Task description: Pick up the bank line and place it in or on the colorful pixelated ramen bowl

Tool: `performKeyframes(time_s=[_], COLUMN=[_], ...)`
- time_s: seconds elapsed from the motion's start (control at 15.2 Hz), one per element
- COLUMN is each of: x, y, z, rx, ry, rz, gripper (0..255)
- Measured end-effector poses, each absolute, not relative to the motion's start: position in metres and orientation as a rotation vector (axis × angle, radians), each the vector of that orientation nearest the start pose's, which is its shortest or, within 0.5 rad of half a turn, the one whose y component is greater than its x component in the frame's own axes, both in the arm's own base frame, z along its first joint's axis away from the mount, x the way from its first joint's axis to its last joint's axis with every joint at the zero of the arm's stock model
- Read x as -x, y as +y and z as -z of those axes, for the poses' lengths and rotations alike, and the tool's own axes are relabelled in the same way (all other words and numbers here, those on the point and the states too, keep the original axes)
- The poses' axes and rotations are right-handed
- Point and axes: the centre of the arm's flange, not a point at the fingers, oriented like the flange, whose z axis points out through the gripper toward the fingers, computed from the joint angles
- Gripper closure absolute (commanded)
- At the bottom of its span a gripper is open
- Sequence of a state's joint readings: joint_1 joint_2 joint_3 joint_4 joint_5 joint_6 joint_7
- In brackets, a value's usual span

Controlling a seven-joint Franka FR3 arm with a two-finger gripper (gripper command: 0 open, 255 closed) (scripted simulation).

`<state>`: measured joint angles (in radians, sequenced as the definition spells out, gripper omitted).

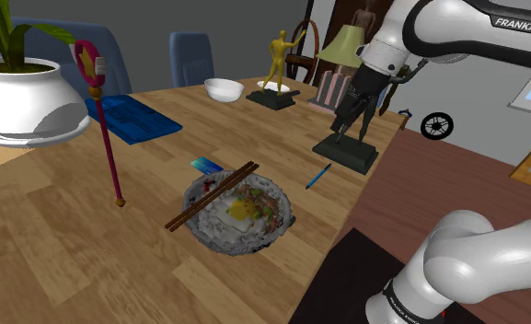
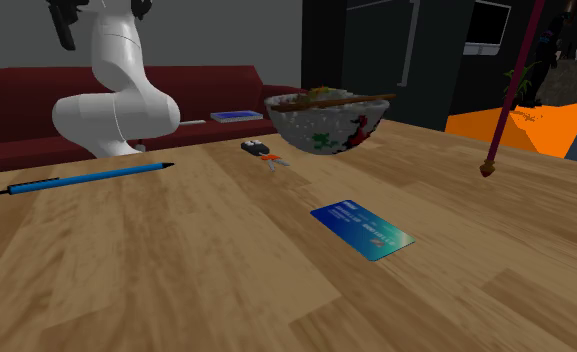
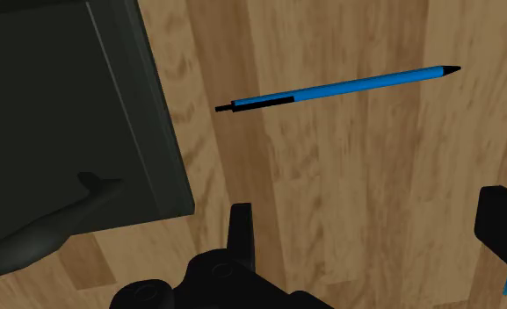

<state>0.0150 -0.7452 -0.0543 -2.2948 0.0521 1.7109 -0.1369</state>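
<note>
At the shoulder view's left, a white pot (image 1: pixel 24 101) holds a green plant (image 1: pixel 10 37). Moving right, we find the blue card (image 1: pixel 205 166) lying flat on the wooden table (image 1: pixel 70 239), near the speckled ramen bowl (image 1: pixel 219 241) but outside it. The bowl holds noodles and toppings (brown chopsticks (image 1: pixel 213 195) rest across its rim). Further right lies a blue pen (image 1: pixel 318 176). In the wrist view we see the gripper (image 3: pixel 370 237) above the table near that pen, its fingers spread wide apart and gripping nothing.
</note>
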Motion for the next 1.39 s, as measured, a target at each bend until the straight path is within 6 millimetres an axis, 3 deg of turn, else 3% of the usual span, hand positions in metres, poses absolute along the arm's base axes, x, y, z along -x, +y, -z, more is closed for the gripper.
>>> performKeyframes(time_s=[0.26, 1.39], x=[-0.35, -0.48], y=[0.007, 0.184], z=[-0.614, -0.561], rx=[3.058, 3.106], ry=[-0.17, -0.239], rz=[0.254, 0.24], gripper=[0, 0])
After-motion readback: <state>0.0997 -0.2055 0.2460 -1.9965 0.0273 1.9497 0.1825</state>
